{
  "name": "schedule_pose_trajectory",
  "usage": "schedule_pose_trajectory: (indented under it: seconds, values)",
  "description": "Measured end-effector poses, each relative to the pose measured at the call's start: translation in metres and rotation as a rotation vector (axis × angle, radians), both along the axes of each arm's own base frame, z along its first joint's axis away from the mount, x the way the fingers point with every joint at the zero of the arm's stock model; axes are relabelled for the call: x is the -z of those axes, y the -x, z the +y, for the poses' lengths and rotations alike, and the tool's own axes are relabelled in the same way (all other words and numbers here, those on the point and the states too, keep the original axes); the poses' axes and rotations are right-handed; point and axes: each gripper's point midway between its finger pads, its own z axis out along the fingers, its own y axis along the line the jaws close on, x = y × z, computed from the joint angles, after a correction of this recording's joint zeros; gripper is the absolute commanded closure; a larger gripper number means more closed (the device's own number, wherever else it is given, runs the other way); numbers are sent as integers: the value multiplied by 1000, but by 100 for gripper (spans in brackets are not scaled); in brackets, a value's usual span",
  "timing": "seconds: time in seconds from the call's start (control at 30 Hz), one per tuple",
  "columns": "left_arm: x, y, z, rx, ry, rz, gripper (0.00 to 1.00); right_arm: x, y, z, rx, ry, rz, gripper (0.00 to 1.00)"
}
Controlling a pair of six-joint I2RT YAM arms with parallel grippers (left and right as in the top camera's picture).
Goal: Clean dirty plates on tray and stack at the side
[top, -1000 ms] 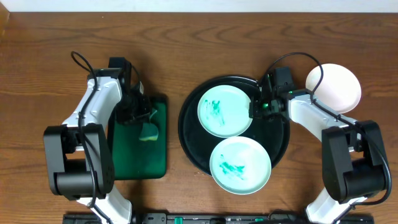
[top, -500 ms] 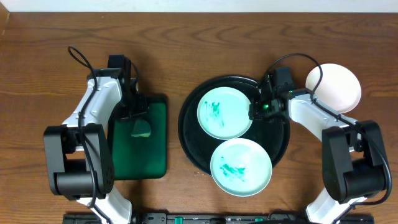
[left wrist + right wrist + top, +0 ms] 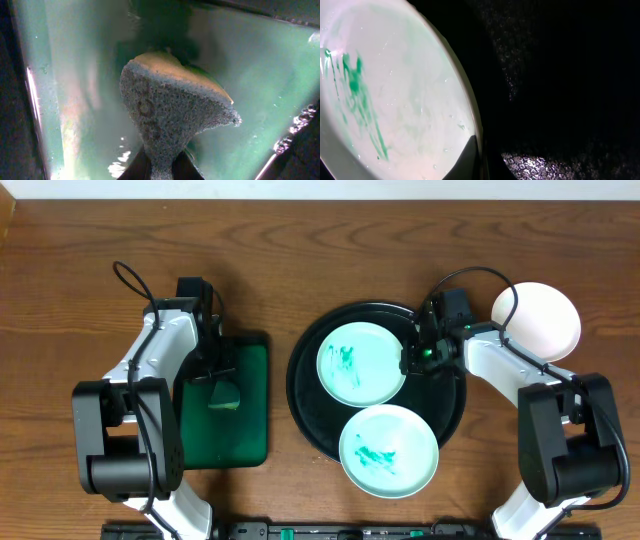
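Observation:
Two pale-mint plates with teal-green smears lie on the round black tray point(image 3: 308, 405): the upper plate point(image 3: 360, 362) and the lower plate point(image 3: 388, 450), which overhangs the tray's front rim. A third, clean white plate point(image 3: 536, 320) sits on the table at the far right. My right gripper point(image 3: 412, 360) is shut on the upper plate's right rim; the right wrist view shows the fingers point(image 3: 482, 162) pinching that rim, with the plate point(image 3: 395, 100) on one side and the tray point(image 3: 560, 75) on the other. My left gripper point(image 3: 222, 375) is shut on a sponge point(image 3: 170, 110) over the green tray.
The smaller green rectangular tray point(image 3: 250, 430) lies left of the black tray; its wet surface point(image 3: 75, 75) fills the left wrist view. The sponge point(image 3: 225, 395) hangs over its middle. Both arm bases stand at the front edge of the wooden table.
My left gripper has shifted the sponge slightly left and toward the front over the green tray. The right gripper has stayed at the upper plate's rim.

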Motion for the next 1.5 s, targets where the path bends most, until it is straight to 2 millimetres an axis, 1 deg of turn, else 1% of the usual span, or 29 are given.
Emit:
schedule_pose_trajectory:
  seconds: [0.07,0.17,0.27,0.33,0.4,0.47,0.53,0.63,0.7,0.8,0.93,1.1,1.23,1.37,1.5]
  values:
    - [-6,-1,-1,5,-1,-18,93,0,0,0,-1,0,0,98]
    - [-28,-5,-6,19,-5,-92,93,0,0,0,-4,-1,-1,98]
    - [-71,-10,-15,48,-3,-232,93,0,0,0,-4,-1,-1,99]
    - [-102,-10,-24,70,2,-331,93,0,0,0,-5,-1,-1,99]
    - [-125,-7,-34,95,26,-404,93,0,0,0,-7,-1,-2,98]
    - [-137,-4,-46,119,72,-443,93,0,0,0,-10,0,-3,98]
    - [-142,-3,-63,139,147,-453,93,0,0,0,-11,0,-4,99]
    - [-138,-9,-93,163,281,-444,92,0,0,0,-11,0,-3,98]
    - [-135,-16,-119,188,385,-436,93,0,0,0,-11,0,-3,98]
    - [-126,-24,-165,237,546,-408,93,0,0,0,-11,0,-3,98]
    - [-113,-34,-217,274,707,-380,93,0,0,1,-11,-1,-3,98]
    - [-90,-36,-268,272,849,-304,93,0,1,1,-11,-1,-2,98]
    - [-68,-35,-286,229,910,-223,92,0,1,1,-12,-1,-2,98]
    - [-41,-32,-292,165,934,-125,93,0,1,1,-12,-1,-1,99]
    - [-22,-33,-298,142,978,-77,93,0,1,1,-11,-1,0,99]
